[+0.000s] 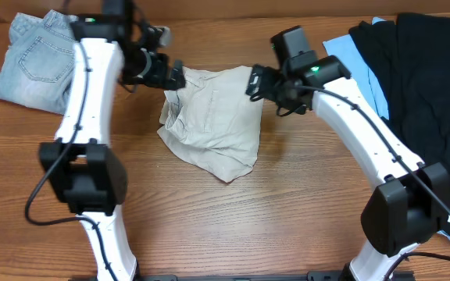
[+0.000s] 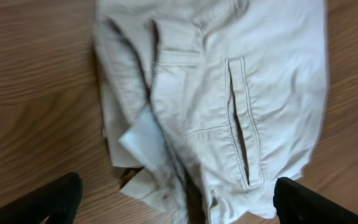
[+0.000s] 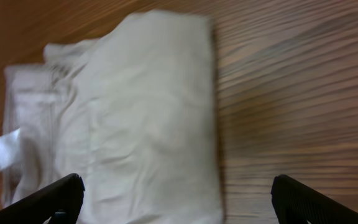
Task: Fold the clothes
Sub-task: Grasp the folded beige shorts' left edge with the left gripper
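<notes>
Basically mid-fold: hung left gripper (image 1: 178, 76) and right gripper (image 1: 253, 81) spread wide either side of beige shorts (image 1: 216, 119); probably needed edge pinch next.

Beige shorts (image 3: 148, 112) lie on the table (image 3: 297, 93), white label (image 3: 5, 149) at left.

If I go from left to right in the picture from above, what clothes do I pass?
pale denim jeans → beige shorts → light-blue garment → black clothes
</notes>
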